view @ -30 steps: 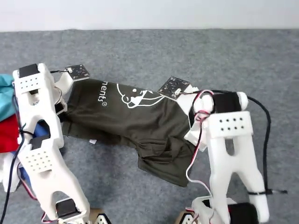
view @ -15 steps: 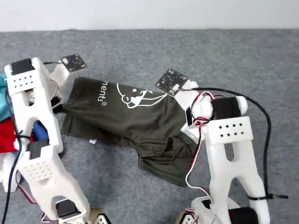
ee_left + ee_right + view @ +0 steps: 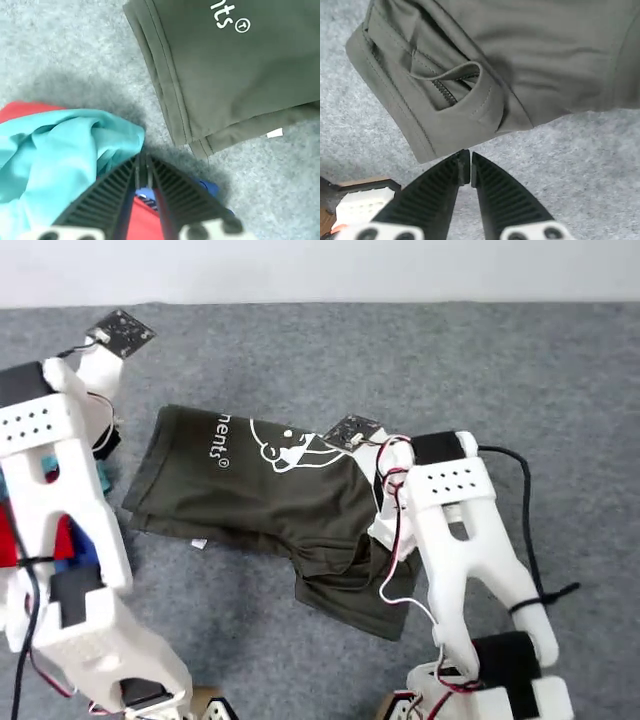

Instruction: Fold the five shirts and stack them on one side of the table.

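Left wrist camera. I am looking down past the left pincer (image 3: pixel 143 164), whose two black ribbed fingers (image 3: pixel 117 187) are lying pressed together along their length. The tips are hanging over a heap of clothes. A teal shirt (image 3: pixel 55 155) is bunching up on one side of the pincer, red cloth (image 3: pixel 22 111) is peeking out beyond the teal, and a blue garment (image 3: pixel 209 188) is showing on the other side. Just past the heap, an olive shirt (image 3: pixel 240 75) with white print is lying flat on the grey surface (image 3: pixel 65 55). Its doubled hem is facing the pincer, and a small white tag (image 3: pixel 274 133) is poking out at its edge.
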`<state>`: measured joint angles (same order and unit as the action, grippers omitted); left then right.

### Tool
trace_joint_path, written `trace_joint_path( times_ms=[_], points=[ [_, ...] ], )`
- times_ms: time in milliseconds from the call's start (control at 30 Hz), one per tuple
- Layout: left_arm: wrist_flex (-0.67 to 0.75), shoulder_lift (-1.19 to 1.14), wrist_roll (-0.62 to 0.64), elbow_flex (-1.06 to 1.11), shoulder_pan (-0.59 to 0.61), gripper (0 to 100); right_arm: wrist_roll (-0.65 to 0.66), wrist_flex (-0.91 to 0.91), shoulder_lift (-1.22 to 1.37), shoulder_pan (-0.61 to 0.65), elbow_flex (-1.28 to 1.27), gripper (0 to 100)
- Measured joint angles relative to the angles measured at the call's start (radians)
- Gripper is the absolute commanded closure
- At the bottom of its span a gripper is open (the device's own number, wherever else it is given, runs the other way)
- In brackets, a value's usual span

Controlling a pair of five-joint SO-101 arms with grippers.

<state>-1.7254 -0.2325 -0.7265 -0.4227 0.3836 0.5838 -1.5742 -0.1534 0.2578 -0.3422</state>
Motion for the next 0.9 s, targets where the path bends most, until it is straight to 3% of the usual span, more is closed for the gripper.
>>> trace_joint_path(
  times_ms=[133, 267, 633, 833, 900],
  points=[
    [0.000, 0.078, 0.021, 0.075, 0.011, 99, -0.060, -0.006, 0.058, 0.025, 0.000, 79.8],
    [-0.002, 0.138, 0.083, 0.160, 0.018, 99, -0.161, -0.012, 0.114, 0.057, 0.025, 80.0],
    [-0.002, 0.252, 0.126, 0.301, 0.018, 99, -0.290, -0.008, 0.373, 0.127, 0.275, 80.2],
    [-0.002, 0.258, 0.126, 0.304, 0.018, 99, -0.293, -0.026, 0.488, 0.127, 0.319, 98.5],
    [-0.002, 0.258, 0.126, 0.304, 0.018, 99, -0.273, -0.035, 0.497, 0.129, 0.319, 98.3]
  ],
)
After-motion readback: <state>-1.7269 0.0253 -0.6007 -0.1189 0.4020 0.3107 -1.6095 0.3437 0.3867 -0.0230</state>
